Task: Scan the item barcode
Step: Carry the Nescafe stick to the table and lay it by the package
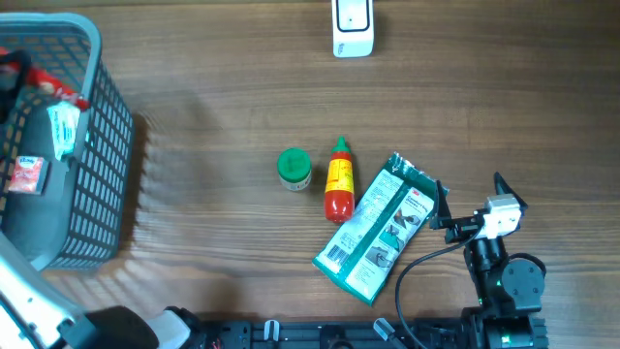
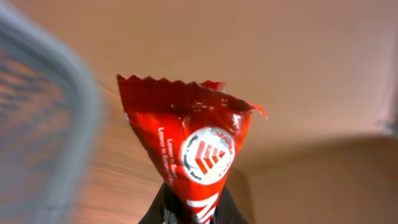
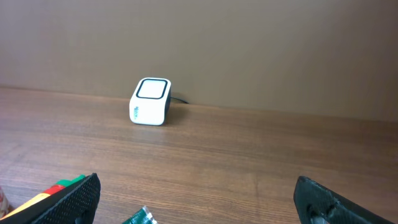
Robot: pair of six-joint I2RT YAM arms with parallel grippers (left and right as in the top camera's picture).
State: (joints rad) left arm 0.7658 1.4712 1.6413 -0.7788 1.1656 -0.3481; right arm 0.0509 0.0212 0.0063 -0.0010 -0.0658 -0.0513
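Grey basket [image 1: 114, 145] holding small packets [image 1: 27, 174], left gripper [image 2: 188, 213] clamped on red sachet [image 2: 199, 149], right gripper [image 3: 196, 191] spread wide.

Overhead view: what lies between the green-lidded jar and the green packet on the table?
Between the jar and the packet lies a red sauce bottle, seen in the overhead view.

Soft, even light; basket [image 1: 111, 165] throws a faint striped shadow on the table [image 1: 223, 87]. Left wrist view blurs at its left edge, with glare on the packet [image 2: 211, 118]. Right wrist view is sharp.
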